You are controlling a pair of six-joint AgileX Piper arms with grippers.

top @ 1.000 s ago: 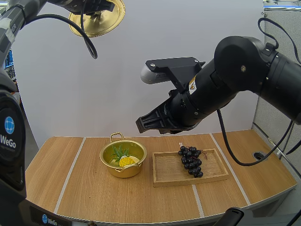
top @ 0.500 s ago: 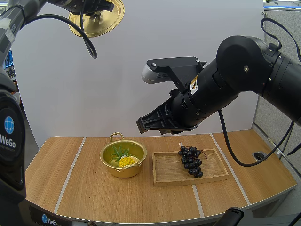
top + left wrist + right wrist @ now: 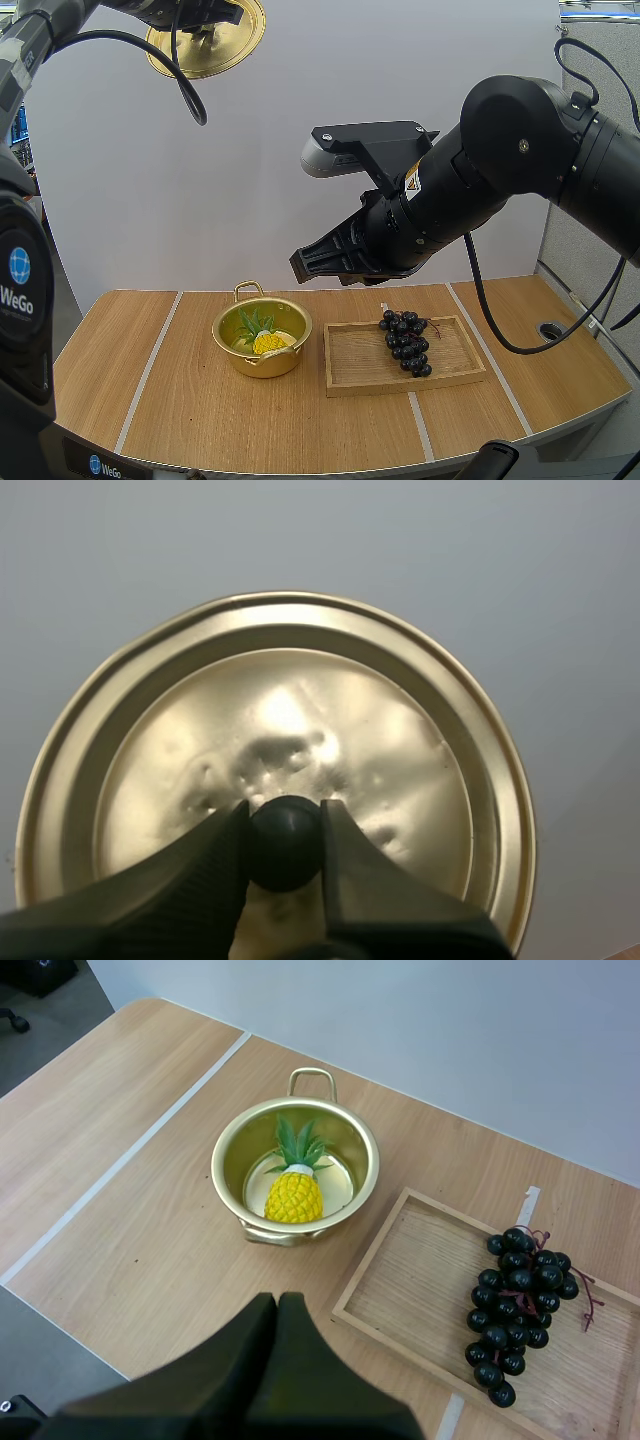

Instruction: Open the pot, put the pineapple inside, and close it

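Observation:
A small yellow pineapple with green leaves lies inside the open gold pot on the table. The gold lid hangs high above the table's left side; my left gripper is shut on its black knob. My right gripper hovers well above the table between pot and tray, its fingers lying together as one dark wedge with nothing held.
A wooden tray sits right of the pot, with a bunch of dark grapes near its middle. Bare wooden tabletop lies left of and in front of the pot.
My right arm has hardly moved. The lid, pot and pineapple have stayed where they were.

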